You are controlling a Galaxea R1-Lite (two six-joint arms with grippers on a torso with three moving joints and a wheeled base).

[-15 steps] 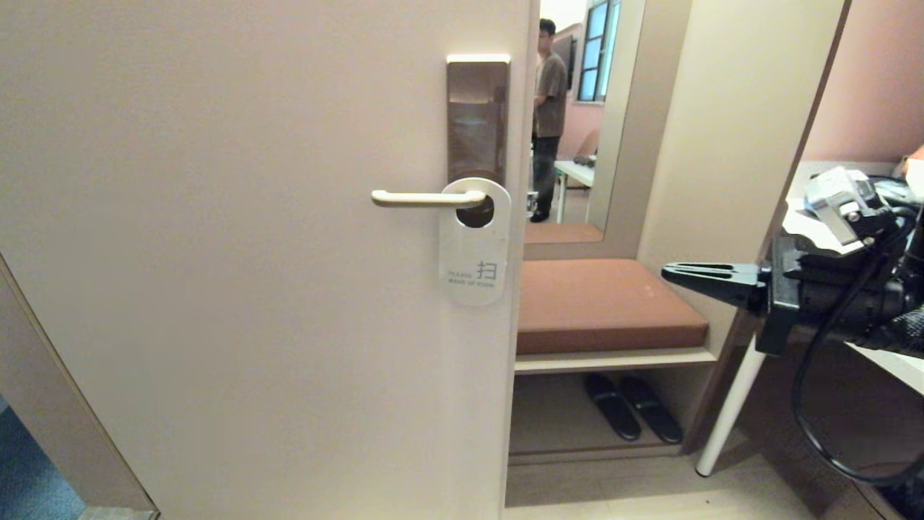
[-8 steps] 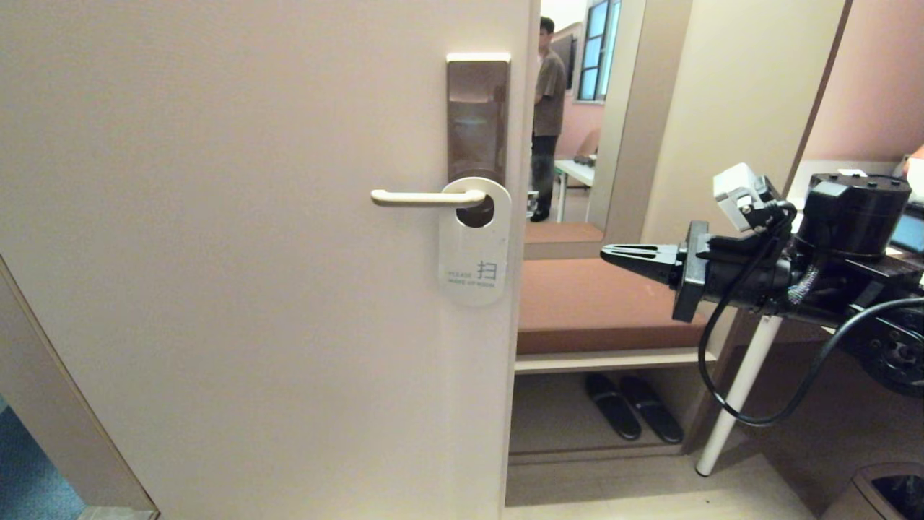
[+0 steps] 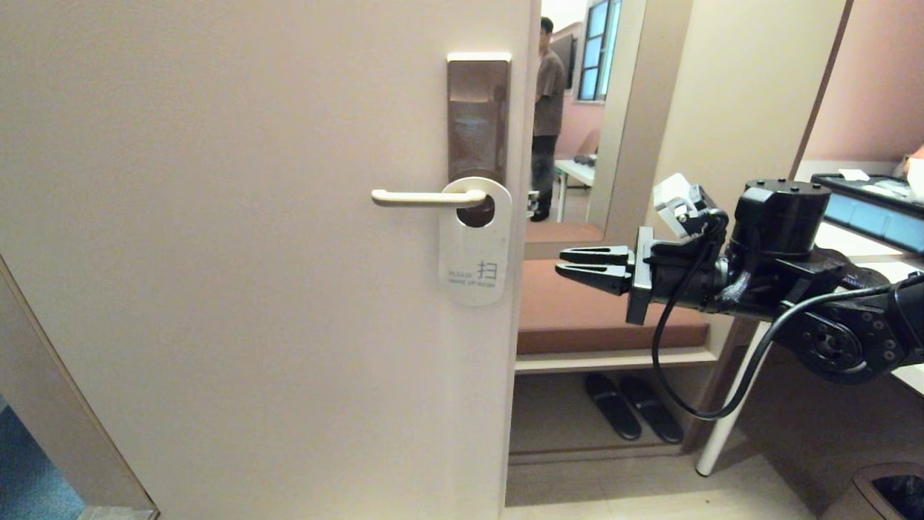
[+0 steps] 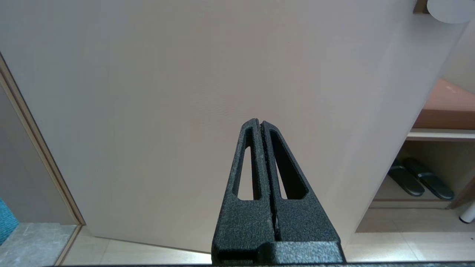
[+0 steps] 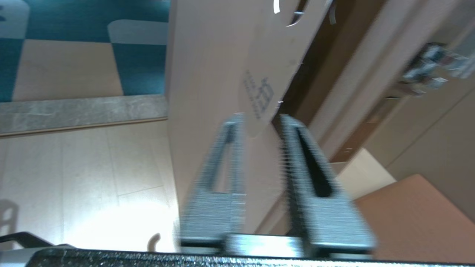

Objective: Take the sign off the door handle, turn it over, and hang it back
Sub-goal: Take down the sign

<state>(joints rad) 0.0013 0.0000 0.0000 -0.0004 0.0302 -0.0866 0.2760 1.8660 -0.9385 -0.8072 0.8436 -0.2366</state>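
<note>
the sign [image 3: 474, 242] hangs long-axis vertical from the door handle [image 3: 426, 197] at frame centre, left of my right gripper [image 3: 559, 261], whose narrowly parted, empty fingers point level at its lower half, while my left gripper [image 4: 261, 124] stays shut, out of the head view.
</note>
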